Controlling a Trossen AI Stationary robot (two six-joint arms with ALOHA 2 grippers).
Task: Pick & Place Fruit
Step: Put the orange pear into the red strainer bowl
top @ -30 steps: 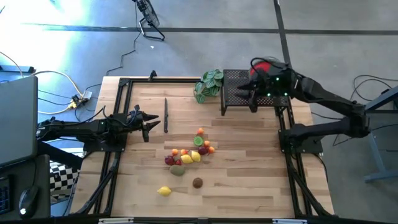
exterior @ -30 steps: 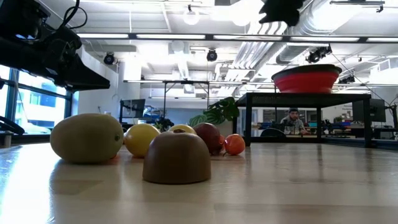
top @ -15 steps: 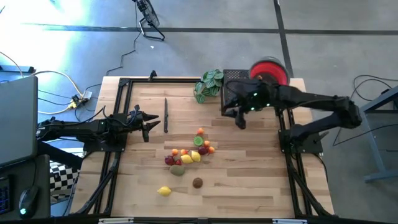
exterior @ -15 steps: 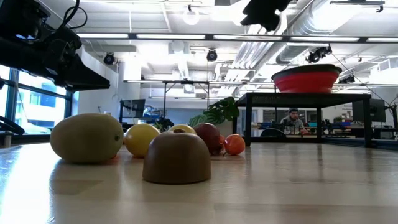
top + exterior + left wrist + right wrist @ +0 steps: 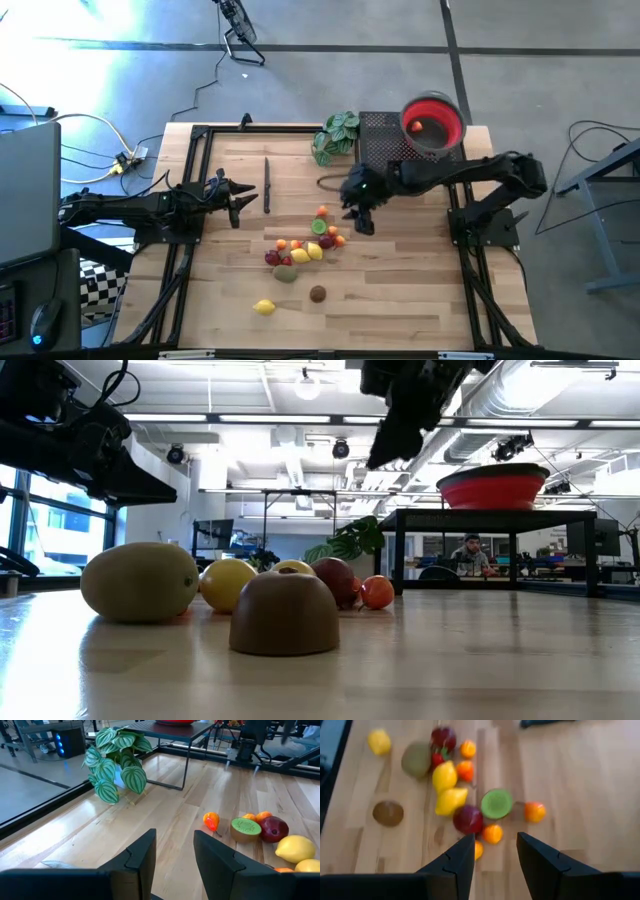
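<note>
Several small toy fruits (image 5: 305, 245) lie clustered mid-table, among them a halved green one (image 5: 496, 803), a dark red one (image 5: 468, 819) and lemons (image 5: 446, 776). An orange fruit (image 5: 321, 211) lies at the cluster's far side. A lemon (image 5: 264, 307) and a brown fruit (image 5: 318, 293) lie apart, nearer the front edge. My right gripper (image 5: 360, 218) hangs open above the table just right of the cluster, tipped downward, nothing between its fingers (image 5: 495, 865). My left gripper (image 5: 240, 200) waits open at the left (image 5: 175, 855). The red bowl (image 5: 432, 122) sits on a black rack with an orange fruit (image 5: 415, 126) inside.
A leafy green plant (image 5: 338, 135) stands at the far edge beside the black rack (image 5: 385, 145). A dark knife (image 5: 267, 185) lies left of centre. Black frame rails (image 5: 185, 260) run along both sides of the table. A person sits in the room beyond (image 5: 470, 553).
My right gripper has swung from above the rack and bowl toward the table's left and near side, sinking toward the fruit cluster and tipping further downward. The bowl, covered by the arm before, now shows with an orange fruit inside.
</note>
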